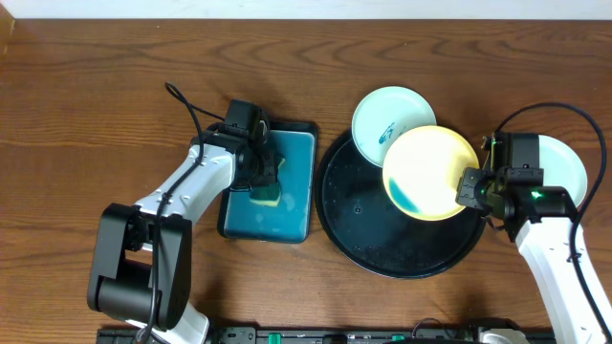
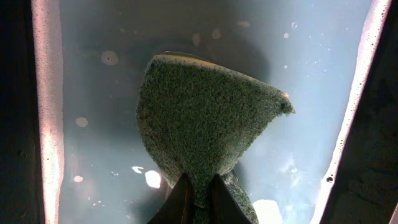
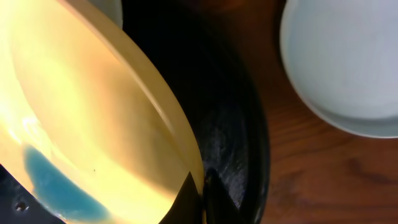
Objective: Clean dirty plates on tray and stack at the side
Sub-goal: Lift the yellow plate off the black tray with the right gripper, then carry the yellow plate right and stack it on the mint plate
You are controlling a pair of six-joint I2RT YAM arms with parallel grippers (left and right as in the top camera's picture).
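My right gripper point(image 1: 469, 188) is shut on the rim of the yellow plate point(image 1: 428, 172) and holds it above the black tray point(image 1: 363, 234); a teal smear shows on the plate point(image 3: 56, 183) across from the gripper point(image 3: 202, 202). A mint-white plate point(image 1: 392, 115) with teal marks leans on the tray's far rim. Another pale plate point(image 1: 564, 167) lies on the table at the right, also in the right wrist view point(image 3: 348, 62). My left gripper point(image 1: 260, 177) is shut on the green-yellow sponge point(image 2: 205, 118) over the teal tray point(image 1: 292, 215), its jaws point(image 2: 200, 199) pinching the sponge's middle.
The teal tray point(image 2: 93, 93) holds wet patches and stands left of the black tray. The black tray's rim point(image 3: 258, 143) runs close beside the pale plate on the wood table point(image 1: 76, 115).
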